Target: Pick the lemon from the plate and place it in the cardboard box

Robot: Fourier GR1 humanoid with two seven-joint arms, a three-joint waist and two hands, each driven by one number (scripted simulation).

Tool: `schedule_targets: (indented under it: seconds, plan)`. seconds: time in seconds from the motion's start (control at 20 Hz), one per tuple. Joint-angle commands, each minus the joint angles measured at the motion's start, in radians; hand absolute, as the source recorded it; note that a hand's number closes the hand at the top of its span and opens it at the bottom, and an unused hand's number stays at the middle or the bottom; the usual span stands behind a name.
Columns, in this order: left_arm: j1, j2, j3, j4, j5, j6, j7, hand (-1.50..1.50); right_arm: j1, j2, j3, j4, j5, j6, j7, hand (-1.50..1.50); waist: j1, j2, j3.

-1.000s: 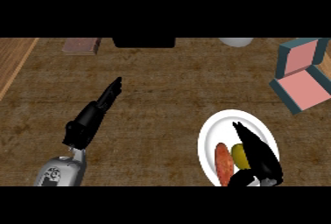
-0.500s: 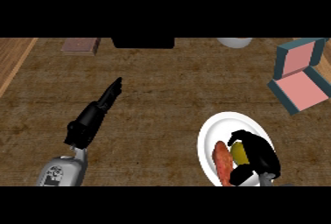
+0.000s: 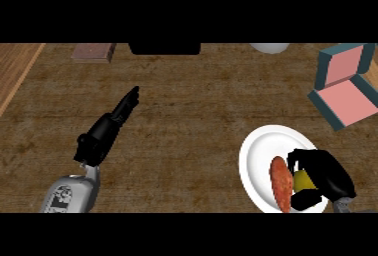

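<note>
two hands show over the wooden counter. the right hand is curled round the lemon at the white plate by the lower right edge, and a reddish sausage lies just left of the lemon. the cardboard box lies open by the right edge, with bare wood between it and the plate. the left hand rests at the left, fingers straight, well apart. a brown block, a black thing and a white round thing line the far edge.
</note>
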Motion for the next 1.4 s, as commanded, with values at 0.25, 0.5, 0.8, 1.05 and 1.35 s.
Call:
schedule_targets:
  seconds: [0.25, 0.5, 0.8, 1.05, 1.35]
  plan:
    - [0.035, 0.001, -0.001, -0.002, -0.010, 0.008, -0.038, 0.00, 0.007, -0.366, -0.192, 0.095, -0.127, -0.211, -0.720, 1.50, -0.008, 0.006, 0.007]
    - [0.020, -0.015, 0.000, -0.007, -0.002, 0.013, -0.014, 0.00, 0.067, -0.459, -0.383, 0.206, -0.351, -0.200, -1.053, 1.50, -0.016, 0.004, 0.004]
    - [0.038, 0.021, 0.015, -0.056, 0.020, -0.025, 0.012, 0.00, 0.088, -0.601, -0.545, 0.264, -0.561, 0.033, -1.263, 1.50, -0.014, 0.000, 0.003]
    - [-0.021, -0.003, 0.018, 0.007, -0.009, 0.013, 0.022, 0.00, 0.113, -0.668, -0.675, 0.229, -0.768, 0.188, -1.187, 1.50, -0.028, 0.001, 0.002]
    - [0.014, 0.001, 0.010, -0.045, -0.001, -0.003, 0.022, 0.00, 0.093, -0.734, -0.700, 0.241, -0.857, 0.282, -1.029, 1.50, -0.004, 0.003, 0.002]
